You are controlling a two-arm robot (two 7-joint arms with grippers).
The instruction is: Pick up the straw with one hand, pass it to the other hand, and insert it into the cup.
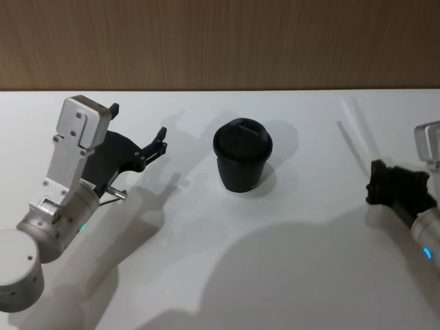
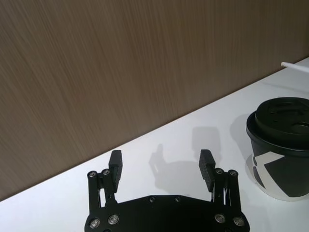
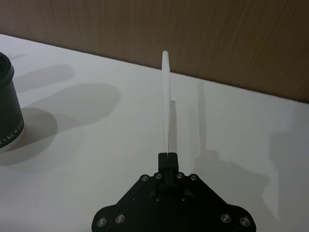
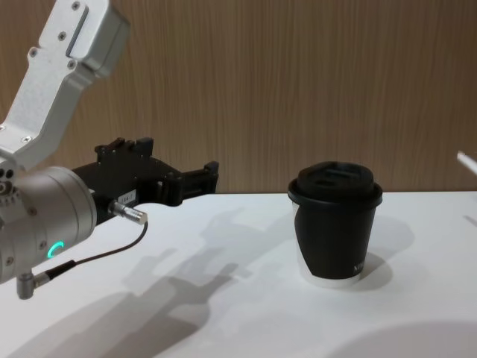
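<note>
Stage of task: pickup judged complete, handover and insertion outstanding.

The long, thin white straw [image 3: 166, 101] is clamped at its lower end in the black blocky-fingered right gripper [image 3: 167, 157], at the right side of the white table top [image 1: 309, 130]. It projects forward from the fingertips, and its separate shadow on the table suggests it is clear of the surface. In the head view it is faint against the white top, so its height cannot be confirmed there.

The squat black paper cup with domed black lid [image 1: 242, 157] stands upright mid-table, between the two arms and well apart from both. Nothing stands in its lid.

Fingers: the right gripper's are closed together on the straw's end. The black left gripper with silver wrist [image 2: 161, 164] hovers left of the cup, fingers [image 2: 116, 165] spread wide, holding and touching nothing. It is well apart from the straw, so the transfer has not begun
</note>
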